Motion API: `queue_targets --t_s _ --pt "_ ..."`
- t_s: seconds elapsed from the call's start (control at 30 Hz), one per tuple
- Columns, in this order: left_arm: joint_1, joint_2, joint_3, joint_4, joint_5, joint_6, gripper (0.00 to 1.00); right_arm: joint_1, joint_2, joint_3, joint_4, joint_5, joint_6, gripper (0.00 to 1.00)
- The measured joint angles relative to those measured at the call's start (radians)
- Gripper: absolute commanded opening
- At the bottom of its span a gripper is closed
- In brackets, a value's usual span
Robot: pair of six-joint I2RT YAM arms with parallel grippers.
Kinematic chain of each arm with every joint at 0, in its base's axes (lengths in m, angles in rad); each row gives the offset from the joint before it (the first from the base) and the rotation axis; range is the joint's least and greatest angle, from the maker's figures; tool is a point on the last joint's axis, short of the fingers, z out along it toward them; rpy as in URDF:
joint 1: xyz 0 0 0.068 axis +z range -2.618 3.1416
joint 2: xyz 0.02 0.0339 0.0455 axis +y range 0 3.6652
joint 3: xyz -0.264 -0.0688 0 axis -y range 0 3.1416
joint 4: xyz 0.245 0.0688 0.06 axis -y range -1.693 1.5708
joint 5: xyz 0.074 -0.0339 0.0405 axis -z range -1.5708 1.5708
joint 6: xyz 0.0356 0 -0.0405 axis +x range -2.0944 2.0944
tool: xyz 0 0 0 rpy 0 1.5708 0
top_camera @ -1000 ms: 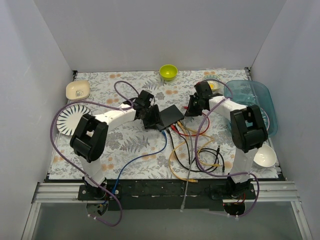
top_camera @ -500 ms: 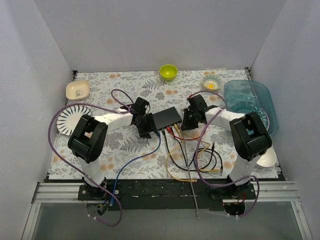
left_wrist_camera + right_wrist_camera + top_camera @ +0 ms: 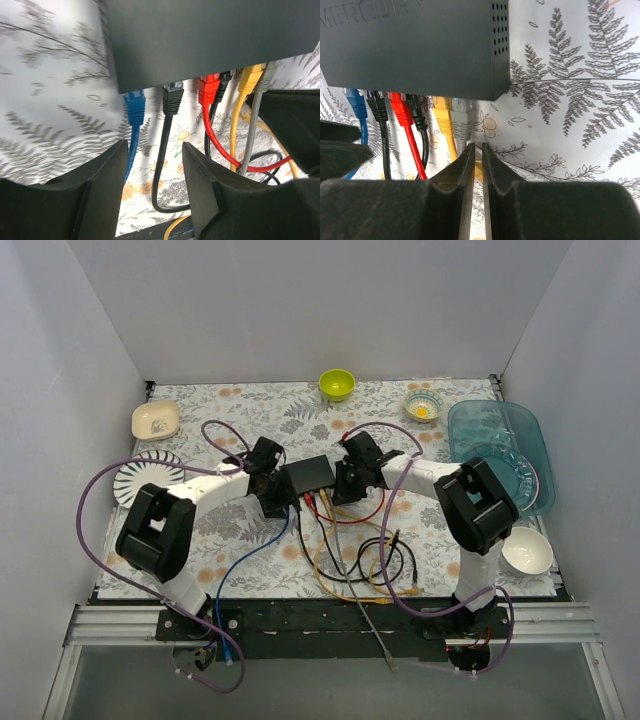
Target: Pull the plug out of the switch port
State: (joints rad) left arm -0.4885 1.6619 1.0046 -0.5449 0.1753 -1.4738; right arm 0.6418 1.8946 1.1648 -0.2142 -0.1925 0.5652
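A flat black switch box sits in the middle of the flowery desk. Six plugs are pushed into its near side in a row. From left to right they are a blue plug, a black plug, a red plug, a second black plug, a yellow plug and a grey plug. Their wires run toward the near edge and pile up in a loose tangle of wires.

The left end effector is about half open. It is near the left end of the row, just in front of the blue and black plugs and not touching them. The right end effector is pinched almost together, with only a thin slit between its fingers. Its tips are just in front of the grey plug.
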Motion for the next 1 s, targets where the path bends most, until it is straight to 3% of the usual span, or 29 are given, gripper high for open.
queue_targets --t_s 0.17,0.27,0.3,0.33,0.4,0.47,0.57,0.6,0.7,0.8,0.83,0.9,0.93,1.0 --pt "0.037 -0.073 0.001 -0.039 -0.088 0.002 0.54 -0.003 -0.018 0.000 -0.036 0.046 0.003 0.29" --pt "0.056 -0.126 0.013 -0.058 -0.151 0.002 0.59 -0.034 -0.086 -0.028 -0.087 0.105 0.000 0.45" --pt "0.061 -0.141 0.023 -0.058 -0.167 0.002 0.61 -0.047 -0.119 -0.037 -0.101 0.130 -0.004 0.59" --pt "0.066 -0.153 0.033 -0.053 -0.181 0.002 0.64 -0.057 -0.151 -0.045 -0.108 0.153 -0.011 0.68" --pt "0.074 -0.168 0.052 -0.019 -0.192 0.003 0.80 -0.079 -0.216 -0.051 -0.109 0.189 -0.022 0.83" --pt "0.076 -0.168 0.058 0.016 -0.192 0.000 0.94 -0.082 -0.263 -0.051 -0.095 0.198 -0.037 0.88" --pt "0.084 -0.156 0.061 0.062 -0.165 -0.031 0.98 -0.077 -0.301 -0.070 -0.058 0.185 -0.057 0.94" --pt "0.090 -0.148 0.063 0.075 -0.143 -0.042 0.98 -0.077 -0.305 -0.081 -0.048 0.176 -0.062 0.99" --pt "0.115 -0.114 0.072 0.114 -0.069 -0.069 0.98 -0.077 -0.308 -0.133 -0.006 0.129 -0.069 0.99" --pt "0.130 -0.085 0.073 0.159 -0.008 -0.093 0.98 -0.084 -0.325 -0.213 0.050 0.065 -0.063 0.93" --pt "0.130 -0.076 0.073 0.175 0.011 -0.096 0.86 -0.086 -0.332 -0.232 0.064 0.048 -0.059 0.90" --pt "0.130 -0.048 0.074 0.225 0.075 -0.105 0.73 -0.092 -0.335 -0.248 0.098 0.013 -0.042 0.85" --pt "0.130 -0.029 0.074 0.254 0.107 -0.109 0.60 -0.097 -0.335 -0.254 0.127 -0.006 -0.029 0.83" --pt "0.130 0.022 0.085 0.306 0.168 -0.117 0.48 -0.115 -0.335 -0.269 0.196 -0.061 0.009 0.82"
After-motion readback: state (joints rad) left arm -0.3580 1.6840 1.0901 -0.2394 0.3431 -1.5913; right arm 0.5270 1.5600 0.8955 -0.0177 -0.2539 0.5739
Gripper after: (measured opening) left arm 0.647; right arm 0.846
